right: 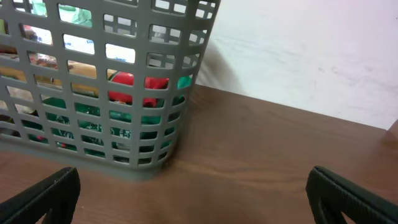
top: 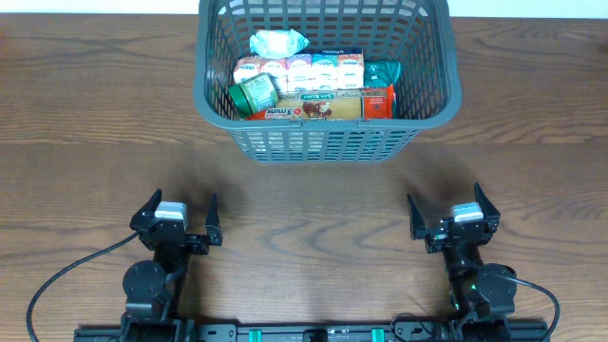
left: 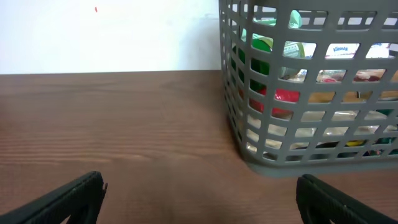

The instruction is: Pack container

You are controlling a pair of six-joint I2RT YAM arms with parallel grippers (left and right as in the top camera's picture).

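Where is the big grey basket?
Overhead, the basket sits at the far middle of the table, ahead of the left pincer and right pincer, with groceries inside.

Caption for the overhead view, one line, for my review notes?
Grey basket of groceries on a wooden table; left gripper and right gripper sit in front, jaws open and empty.

Bare surface (top: pixel 304 218) on near side of container (top: pixel 323 142): wide free passage. Container top open; lattice walls block sides; groceries (top: pixel 313 74) cover bottom.
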